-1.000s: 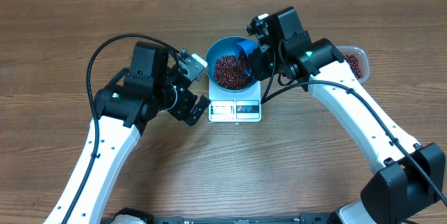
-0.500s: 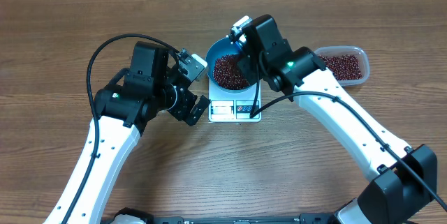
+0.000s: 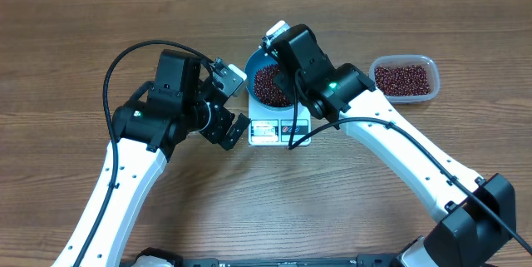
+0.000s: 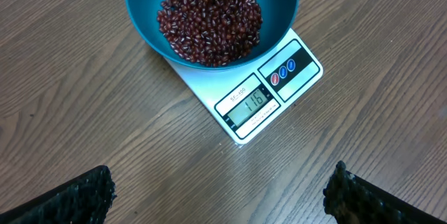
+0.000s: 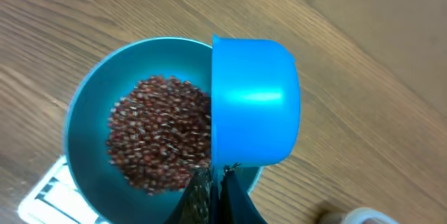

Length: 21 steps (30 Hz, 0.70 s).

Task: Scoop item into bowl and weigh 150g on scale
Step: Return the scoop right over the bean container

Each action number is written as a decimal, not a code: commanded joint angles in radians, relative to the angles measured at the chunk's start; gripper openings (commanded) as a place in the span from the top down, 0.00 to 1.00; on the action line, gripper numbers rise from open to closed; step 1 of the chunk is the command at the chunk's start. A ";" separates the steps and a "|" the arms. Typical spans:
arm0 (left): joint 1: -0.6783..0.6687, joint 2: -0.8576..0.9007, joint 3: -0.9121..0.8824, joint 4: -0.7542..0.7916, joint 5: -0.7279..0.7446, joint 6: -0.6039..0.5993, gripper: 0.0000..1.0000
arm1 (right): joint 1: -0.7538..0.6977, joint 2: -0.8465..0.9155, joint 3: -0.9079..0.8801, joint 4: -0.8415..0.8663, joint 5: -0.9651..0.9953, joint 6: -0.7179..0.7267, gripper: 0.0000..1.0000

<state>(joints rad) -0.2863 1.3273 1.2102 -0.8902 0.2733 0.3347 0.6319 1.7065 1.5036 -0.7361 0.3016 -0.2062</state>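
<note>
The bench [image 3: 75,17] carries everything. The bowl [image 4: 279,8] sits straight below the right end effector [image 5: 216,178] and just ahead of the left end effector [image 4: 220,189]. It overhangs the scale [image 4: 209,91] on which it rests. The tub [image 3: 403,78], with beans left in it, lies well off to the right of the right end effector.

The right end effector is pinched fully closed on the handle of the scoop [image 5: 255,102]. The scoop is tipped on its side above the bowl's rim, with its mouth turned toward the heap. Whether anything is left inside it cannot be told. The left end effector holds nothing, and its fingers are spread as wide as they go, well above the bench.

The beans [image 4: 209,18] fill the middle of the bowl. The display [image 4: 249,103] appears to read 116, so by that reading more is needed.

- **Overshoot:** a full scoop tipped in at once could carry the weight past the target, because little is left to add.
- **Spills:** with the scoop so close to the rim, beans could fall outside onto the bench.
- **False reading or tipping:** if the scoop touched the bowl it would press on the scale and spoil the reading, or tip the overhanging bowl.
- **Left side:** a nudge from the nearby left end effector could shift the scale.
</note>
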 commanded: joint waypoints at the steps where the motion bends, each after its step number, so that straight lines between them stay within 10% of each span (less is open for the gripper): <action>1: -0.002 0.008 -0.004 0.002 0.014 -0.018 0.00 | -0.042 -0.081 0.037 0.010 -0.126 0.076 0.96; 21: -0.002 0.008 -0.004 0.002 0.015 -0.018 0.00 | -0.750 -0.211 0.032 -0.224 -0.581 0.146 0.96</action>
<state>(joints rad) -0.2863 1.3273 1.2102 -0.8902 0.2733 0.3347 -0.0662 1.4914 1.5146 -0.9524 -0.2810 -0.0414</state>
